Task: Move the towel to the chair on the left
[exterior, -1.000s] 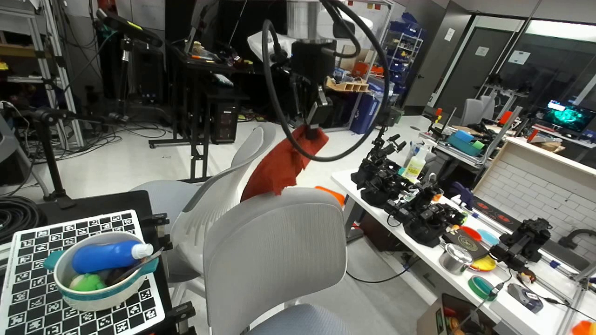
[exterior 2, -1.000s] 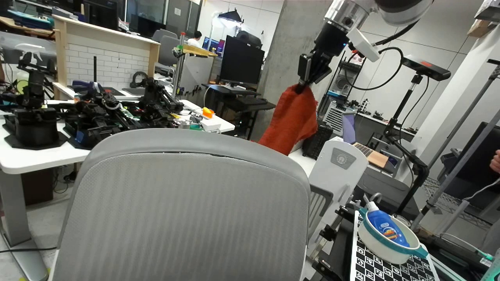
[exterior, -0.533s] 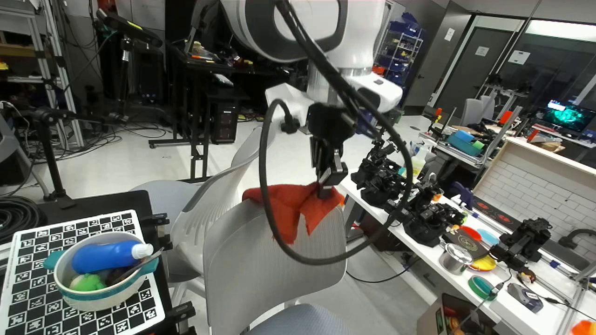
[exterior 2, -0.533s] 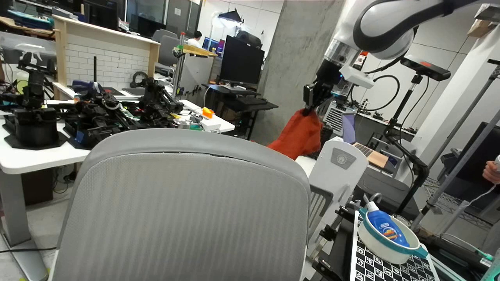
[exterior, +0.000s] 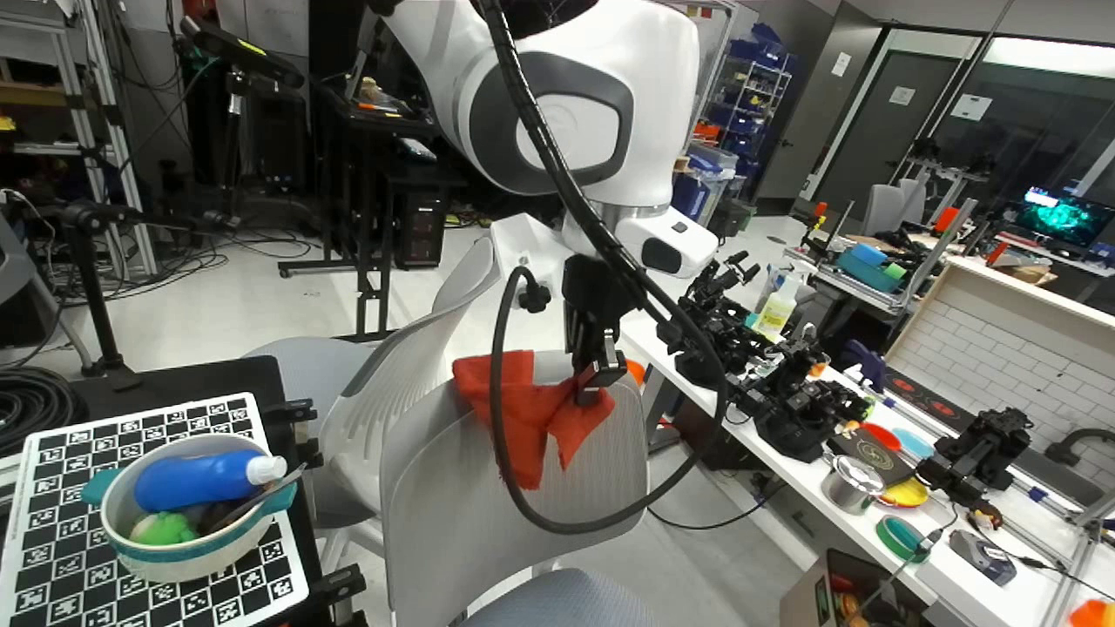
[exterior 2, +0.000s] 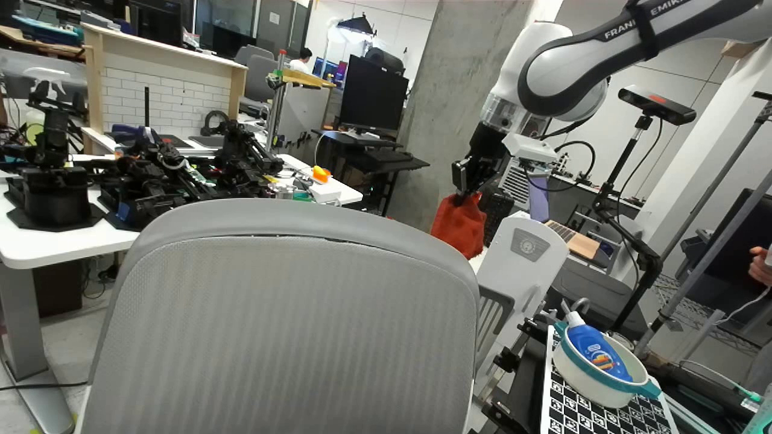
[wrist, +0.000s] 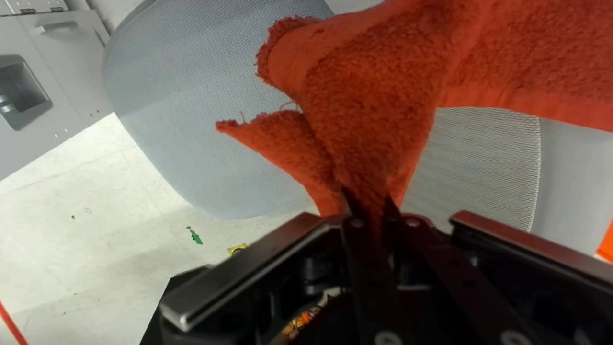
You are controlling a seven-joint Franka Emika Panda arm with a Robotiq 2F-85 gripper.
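The red towel [exterior: 523, 422] lies over the top edge of the near grey chair's backrest [exterior: 488, 531] and hangs down its seat side. My gripper [exterior: 592, 394] is shut on one end of it, beside the backrest on that side. The towel also shows in an exterior view [exterior 2: 459, 226] past the grey backrest [exterior 2: 289, 325], which hides its lower part. In the wrist view the towel [wrist: 373, 110] runs up from the fingers [wrist: 371, 211], above the chair seat [wrist: 191, 96] and backrest [wrist: 483, 158]. Another grey chair [exterior: 383, 418] stands beside the near one.
A black stand with a checkered board [exterior: 61, 522] carries a white pot [exterior: 187, 557] with a blue bottle [exterior: 205, 481]. A white table [exterior: 784, 479] with black robot arms stands on the opposite side. A camera on a stand [exterior 2: 657, 105] is near my arm. A person's hand [exterior 2: 761, 265] shows at the edge.
My gripper has come down with the towel, from beyond the near chair's backrest to its seat side. The towel now drapes across the top edge and hangs lower.
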